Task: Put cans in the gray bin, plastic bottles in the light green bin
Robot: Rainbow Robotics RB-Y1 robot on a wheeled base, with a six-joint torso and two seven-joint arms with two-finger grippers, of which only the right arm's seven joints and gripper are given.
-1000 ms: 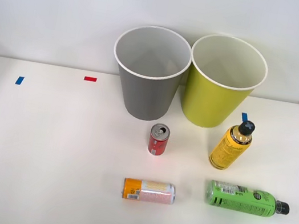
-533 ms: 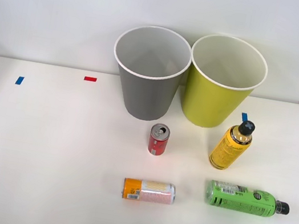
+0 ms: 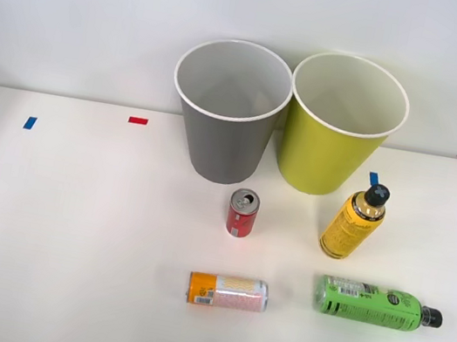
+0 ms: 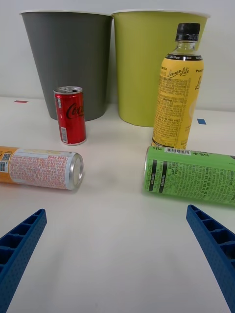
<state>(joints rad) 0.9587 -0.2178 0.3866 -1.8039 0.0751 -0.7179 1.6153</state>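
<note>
Nothing has moved over the last second: all four items sit where they were, so sorting hasn't started. Right gripper (image 4: 117, 254) hovers at the worktop's (image 3: 69, 223) near edge, fingers (image 4: 19, 244) wide apart, empty. Red can (image 3: 241, 213) stands upright just before the gray bin (image 3: 221, 143); orange-and-pink can (image 3: 228, 291) lies nearer. Yellow bottle (image 3: 353, 221) stands before the light green bin (image 3: 329, 153); green bottle (image 3: 373, 304) lies toward the right edge.
</note>
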